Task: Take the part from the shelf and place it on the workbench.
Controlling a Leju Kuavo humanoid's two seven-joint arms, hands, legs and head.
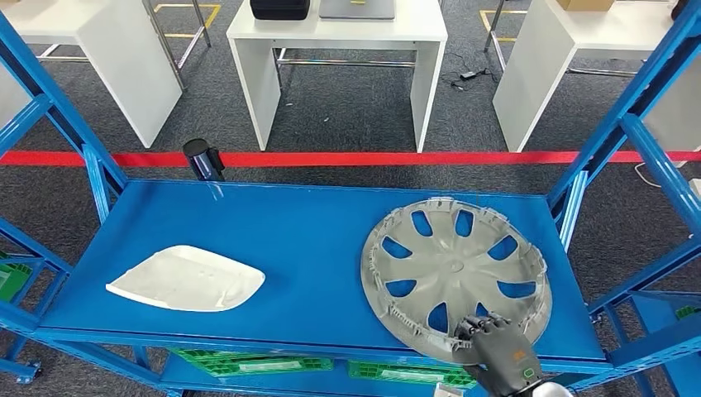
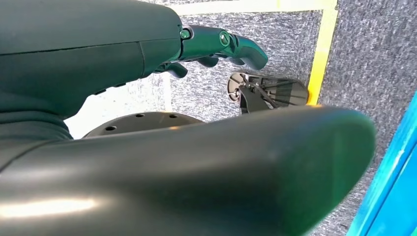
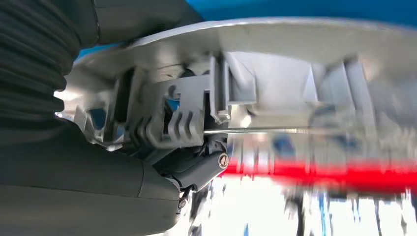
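A grey wheel cover [image 1: 455, 269] lies inner side up on the right half of the blue shelf [image 1: 306, 240]. My right hand [image 1: 500, 351] grips its near rim, fingers curled over the edge into a cut-out. In the right wrist view the cover's ribbed rim [image 3: 275, 73] sits close against my fingers [image 3: 201, 167]. A white curved panel [image 1: 188, 279] lies on the shelf's left half. My left hand [image 2: 216, 46] hangs over grey carpet, holding nothing, fingers loosely extended.
Blue uprights [image 1: 616, 132] frame both shelf ends. A black cylinder [image 1: 202, 159] stands at the shelf's back edge. Beyond a red floor line [image 1: 347, 158] stand white tables [image 1: 339, 50]. Green crates [image 1: 248, 362] sit on the lower level.
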